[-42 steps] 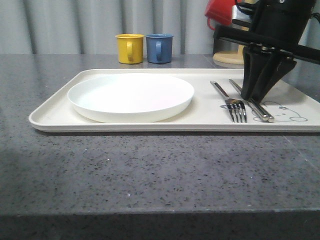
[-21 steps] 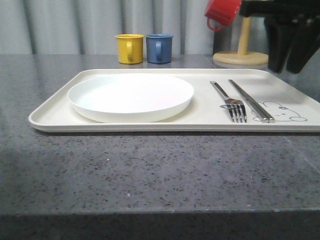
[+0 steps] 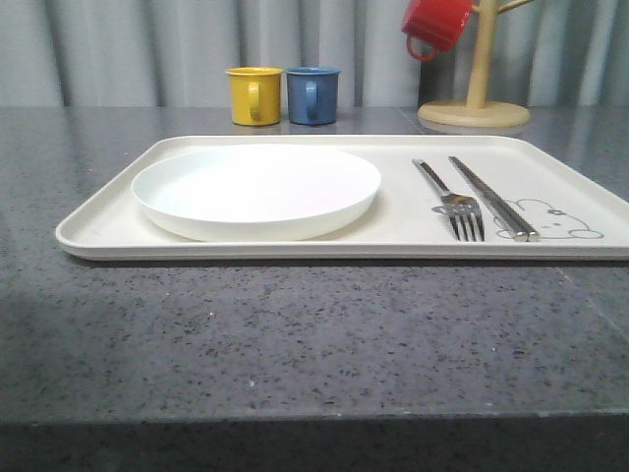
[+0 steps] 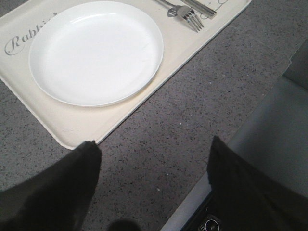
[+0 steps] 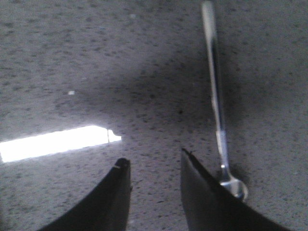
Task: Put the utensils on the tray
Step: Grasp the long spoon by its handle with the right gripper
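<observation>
The cream tray [image 3: 108, 218] lies across the grey table, with the round white plate [image 3: 257, 190] on its left half. A silver fork [image 3: 451, 200] and a pair of flat chopsticks [image 3: 491, 197] lie side by side on its right half, by the drawn rabbit. The left wrist view has the plate [image 4: 95, 50], the tray [image 4: 86, 127] and the fork [image 4: 185, 12] beyond my open left gripper [image 4: 154, 149], which hangs over bare table off the tray's corner. My right gripper [image 5: 154, 163] is open over bare table, with a silver spoon [image 5: 219, 113] lying just beside one finger.
A yellow mug [image 3: 255, 94] and a blue mug [image 3: 314, 94] stand behind the tray. A red mug [image 3: 435, 25] hangs on a wooden mug tree [image 3: 477, 98] at the back right. The table's front edge and a grey ledge [image 4: 269, 139] lie near the left gripper.
My right arm, which stood over the chopsticks on the tray a second ago, has lifted up and away to the right, out of the front view. The chopsticks stay on the tray.
</observation>
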Robot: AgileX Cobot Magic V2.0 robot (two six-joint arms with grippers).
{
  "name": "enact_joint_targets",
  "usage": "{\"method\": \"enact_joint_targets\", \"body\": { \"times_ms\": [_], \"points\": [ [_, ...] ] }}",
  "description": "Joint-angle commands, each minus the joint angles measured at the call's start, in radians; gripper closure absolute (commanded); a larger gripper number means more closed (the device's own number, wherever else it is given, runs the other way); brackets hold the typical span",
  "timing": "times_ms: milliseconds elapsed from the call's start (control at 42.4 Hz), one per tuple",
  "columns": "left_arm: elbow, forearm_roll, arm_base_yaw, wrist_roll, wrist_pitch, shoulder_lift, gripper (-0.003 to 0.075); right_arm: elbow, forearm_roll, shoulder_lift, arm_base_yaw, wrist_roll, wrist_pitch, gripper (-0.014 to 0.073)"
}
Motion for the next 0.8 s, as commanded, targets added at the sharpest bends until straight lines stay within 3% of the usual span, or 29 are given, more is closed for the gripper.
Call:
{"method": "enact_joint_targets", "body": {
  "times_ms": [0,259,777],
  "points": [
    [-0.025,0.002,-0.009,-0.011,-0.067,-0.004,0.0249,-0.022,-0.015,-0.008,-0.051,-0.038,0.089,0.03],
    [-0.025,0.002,-0.009,-0.011,-0.067,-0.004,0.0249,-0.022,-0.055,0.055,-0.097,-0.135,0.079,0.03],
    [-0.025,0.002,-0.009,-0.011,-0.067,-0.004,0.0249,-0.022,-0.068,0.116,-0.1,-0.135,0.037,0.03]
  ]
}}
